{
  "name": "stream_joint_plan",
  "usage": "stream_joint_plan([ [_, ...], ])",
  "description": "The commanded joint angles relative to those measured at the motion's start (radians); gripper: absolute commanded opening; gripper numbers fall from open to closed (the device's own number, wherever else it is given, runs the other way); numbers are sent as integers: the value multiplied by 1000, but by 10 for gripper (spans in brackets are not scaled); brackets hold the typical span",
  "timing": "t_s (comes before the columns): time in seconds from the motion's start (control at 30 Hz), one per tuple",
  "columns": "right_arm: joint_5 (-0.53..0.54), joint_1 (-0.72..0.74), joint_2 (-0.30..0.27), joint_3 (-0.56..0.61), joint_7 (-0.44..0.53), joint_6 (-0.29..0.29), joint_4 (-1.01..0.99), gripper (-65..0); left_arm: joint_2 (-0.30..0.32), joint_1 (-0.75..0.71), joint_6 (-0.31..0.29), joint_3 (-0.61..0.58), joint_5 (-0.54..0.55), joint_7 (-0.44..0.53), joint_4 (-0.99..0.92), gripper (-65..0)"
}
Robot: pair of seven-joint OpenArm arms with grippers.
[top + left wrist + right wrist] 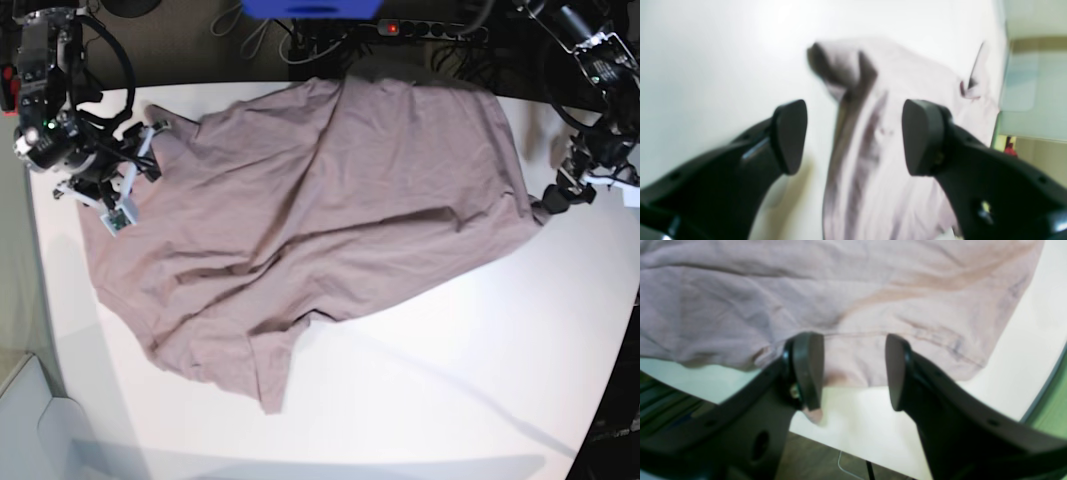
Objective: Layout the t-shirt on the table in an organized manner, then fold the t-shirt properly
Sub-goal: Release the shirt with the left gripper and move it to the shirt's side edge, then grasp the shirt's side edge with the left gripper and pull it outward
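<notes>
1. One t-shirt (pixel 330 210), dusty mauve, short-sleeved, no print. It lies spread but rumpled over the far half of the table, with broad creases running across it. One sleeve points toward the near edge in the base view.

2. One table (pixel 470 380), matte white with rounded corners. The near half shows bare around the cloth.

3. One left gripper (pixel 853 136), black, seen at the right of the base view, just beside the shirt's edge there. Its jaws stand well apart in the left wrist view. Nothing is between them; the blurred shirt lies beyond the gap, on the table. Whether a fingertip touches cloth cannot be told.

4. One right gripper (pixel 855 373), black, seen at the left of the base view, at the shirt's far left edge. Its jaws stand apart in the right wrist view, a hemmed edge of the shirt showing in the gap. The fingers (pixel 810 370) are not pressed together on the cloth. A small flap of fabric shows at the tip of the left-hand finger; whether it is pinched there cannot be told.

5. One black cable bundle (pixel 330 40), behind the table's far edge.

6. One blue object (pixel 310 8), at the top edge of the base view, cut off by the frame.
</notes>
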State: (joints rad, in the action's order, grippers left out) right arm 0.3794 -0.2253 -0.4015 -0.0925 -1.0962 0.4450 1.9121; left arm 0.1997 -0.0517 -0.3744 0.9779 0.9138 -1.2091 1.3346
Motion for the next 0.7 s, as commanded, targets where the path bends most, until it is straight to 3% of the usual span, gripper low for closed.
stream_joint_plan([
  [0.0,5,8,-14,-6,14,5,14,-348,14,17,-5,2,4,19,13,-224],
  [0.27,5,8,-14,-6,15,5,13,-348,-9,95,-1,6,-135,81,12,-224],
  [0.47,5,10,-14,-6,15,5,13,-348,-13,146,-1,2,-177,90,-43,-234],
  [0.67,5,10,-17,-6,15,5,13,-348,-3,197,-7,6,-175,131,-240,-386],
])
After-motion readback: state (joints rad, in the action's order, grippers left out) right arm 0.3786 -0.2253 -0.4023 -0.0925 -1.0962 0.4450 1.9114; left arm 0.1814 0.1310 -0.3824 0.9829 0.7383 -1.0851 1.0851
